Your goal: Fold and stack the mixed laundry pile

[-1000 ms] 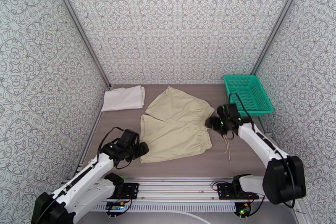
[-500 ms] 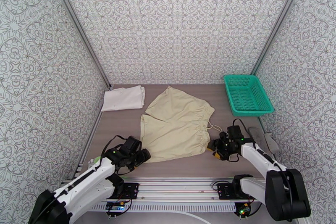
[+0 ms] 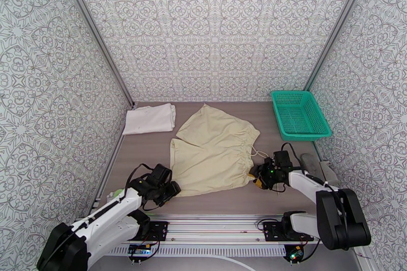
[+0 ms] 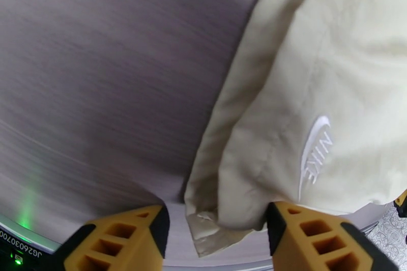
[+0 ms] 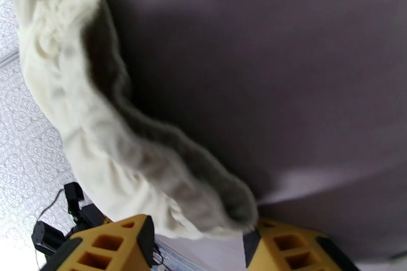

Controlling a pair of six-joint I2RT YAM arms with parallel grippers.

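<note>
**NIKE SHORTS LYING FLAT BETW. TWO SPREAD GRIPPERS**

A white stitched "NIKE" wordmark w/ swoosh [image 4: 315,157] is showing on the beige shorts [image 3: 211,152] near a hem corner, per the left wrist cam. A label [image 4: 18,252] at that cam's bottom edge is reading "JG260307…", the rest cut off.

The shorts are lying flat mid-table [image 3: 147,155], with leg hems toward the left and the gathered waistband [image 3: 250,152] toward the right. The drawstring [image 3: 260,154] is trailing onto bare tabletop.

The left gripper [image 3: 172,188] is sitting at the near-left hem corner. Its jaws are spread and the cloth corner is lying in the gap, not pinched. The right gripper [image 3: 258,178] is sitting at the waistband's near end, jaws likewise spread. In the right wrist cam a pale gathered cloth edge is running down into the gap betw. its fingers [image 5: 109,246].

The white T-shirt [image 3: 150,118], folded, is resting at the far-left corner, well apart from the shorts. The teal basket [image 3: 300,114] is standing at far right. A grey item [image 3: 315,165] is lying at the right edge beside the right arm; can't tell what it is.

Count: 2 garments, 1 basket, 2 arms.
</note>
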